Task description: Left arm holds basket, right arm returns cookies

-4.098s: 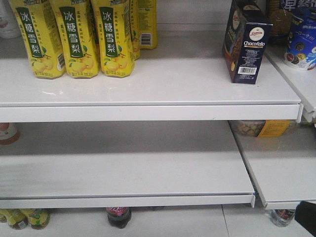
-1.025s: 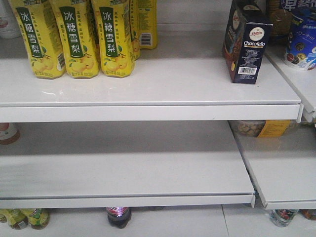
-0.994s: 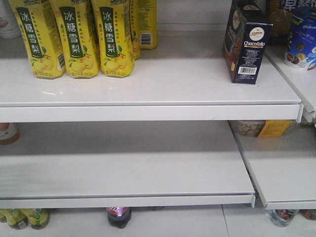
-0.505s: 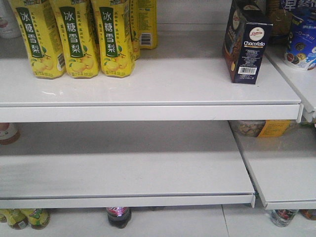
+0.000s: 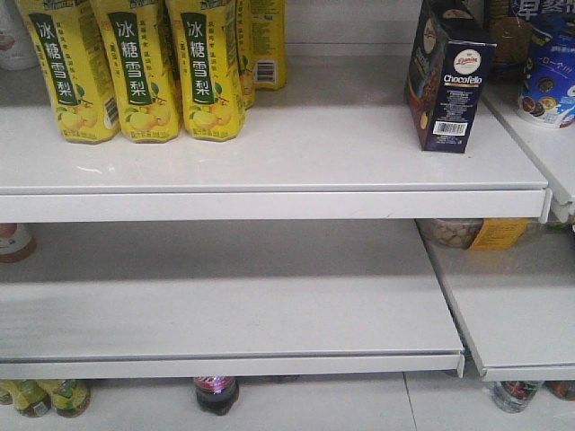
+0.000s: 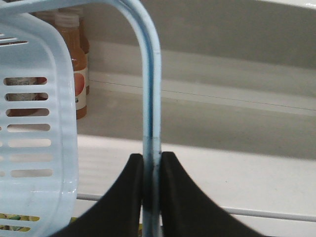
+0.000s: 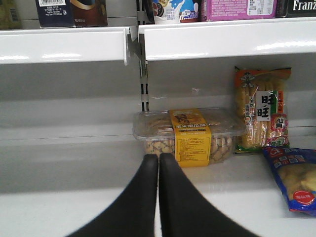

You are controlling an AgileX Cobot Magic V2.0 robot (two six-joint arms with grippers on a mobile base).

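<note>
While you read these lines, note that neither arm shows in the front view.

Cookies: your navy carton (image 5: 447, 79) stands upright at the right end of the upper shelf (image 5: 269, 153), near its front edge, barcode panel facing you — well apart from the yellow drink cartons (image 5: 135, 72) at the left end.

Cookies from the right wrist: you see only the bottom of the carton (image 7: 71, 11), high at the top left, above the shelf lip.

Right gripper: your right gripper (image 7: 159, 159) has its fingers pressed together with nothing between them; it sits low, a shelf level below the cookies and to their right, and is clear of them.

Ahead of the right gripper: a clear tub with yellow label (image 7: 190, 134) lies on the lower shelf, a snack bag (image 7: 260, 108) standing just beside it on the right.

Left gripper: your left gripper (image 6: 151, 160) is clamped on the flat arched handle (image 6: 149, 74) of the basket (image 6: 34, 128) — the handle runs straight up between the fingers.

Basket: its slotted blue side fills the left of the left wrist view, with brown bottles (image 6: 76, 69) behind it.
</note>
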